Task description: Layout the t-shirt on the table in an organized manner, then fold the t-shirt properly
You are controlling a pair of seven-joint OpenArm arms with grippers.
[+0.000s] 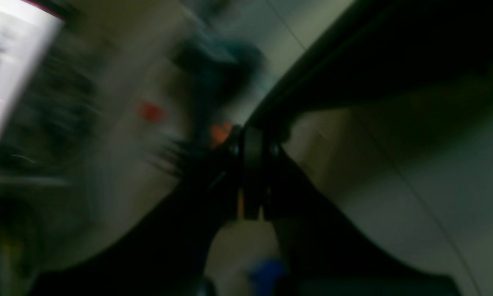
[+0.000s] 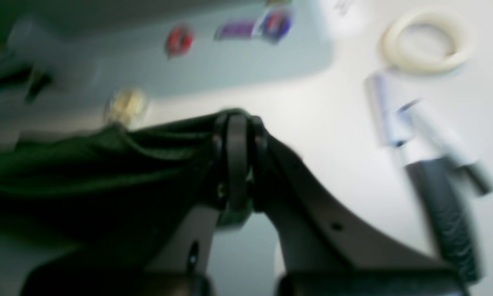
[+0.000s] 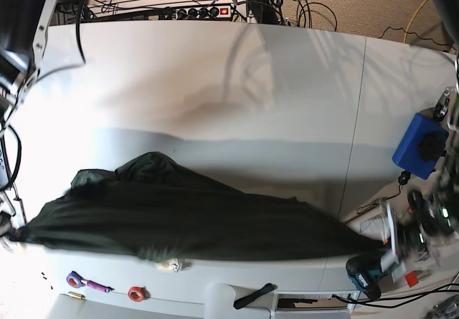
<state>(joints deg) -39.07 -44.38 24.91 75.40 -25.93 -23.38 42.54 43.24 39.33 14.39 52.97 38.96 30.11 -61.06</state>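
Each pincer, left (image 1: 251, 172) and right (image 2: 237, 164), grips the t-shirt (image 3: 193, 222) (stretched taut) above the table (image 3: 215, 89).

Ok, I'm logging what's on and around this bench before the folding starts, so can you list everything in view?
t-shirt: one, dark green, stretched taut across the near part of the table, between the two grippers
table: one, white, fills the base view, seam line on its right side
tape rolls: two, one red and one purple, on the near ledge at left
white tape ring: one, on the white surface, right wrist view
blue box: one, on the table's right side
power strip: one, black, behind the far edge
left gripper: fingers shut on the t-shirt
right gripper: fingers shut on the t-shirt
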